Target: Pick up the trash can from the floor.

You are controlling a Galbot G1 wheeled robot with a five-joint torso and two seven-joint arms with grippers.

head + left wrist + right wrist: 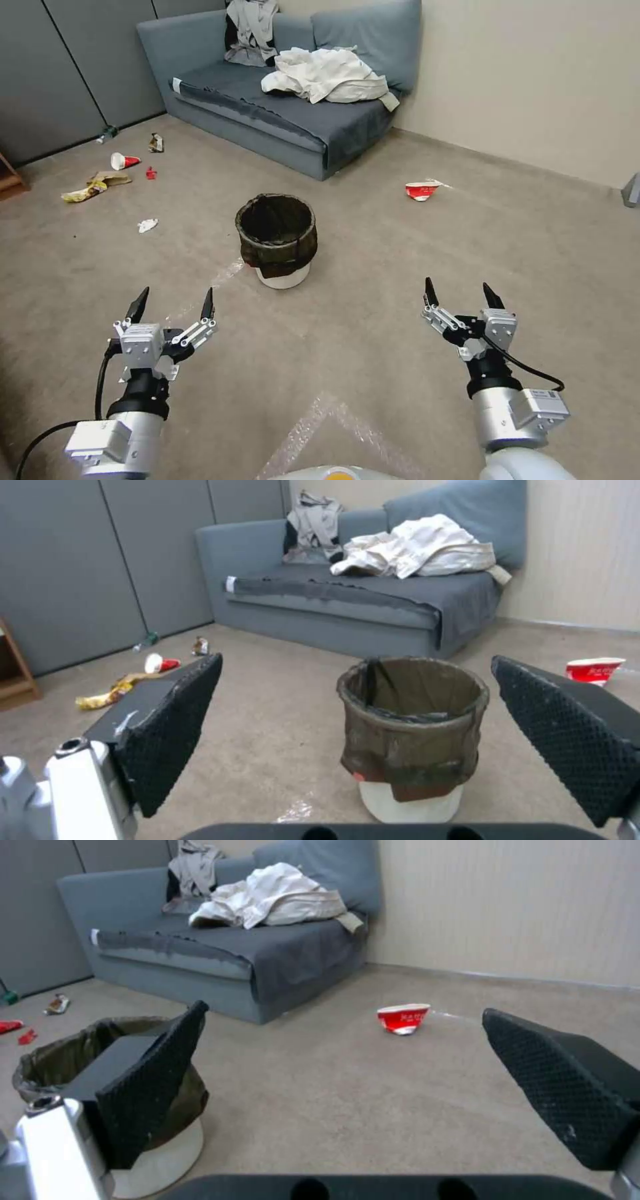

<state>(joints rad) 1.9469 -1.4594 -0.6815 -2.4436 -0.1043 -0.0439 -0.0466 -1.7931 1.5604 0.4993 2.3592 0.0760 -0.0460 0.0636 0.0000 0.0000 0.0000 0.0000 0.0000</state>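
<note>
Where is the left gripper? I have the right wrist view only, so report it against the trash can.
Observer: The left gripper hangs open above the floor, short of the trash can and apart from it.
Operator: Give me the can's posture.
Observer: It stands upright, and the left wrist view frames it between that gripper's fingers.
Operator: Name any litter on the can's left side.
Observer: A crumpled white scrap lies on the floor left of the can, apart from it.
</note>
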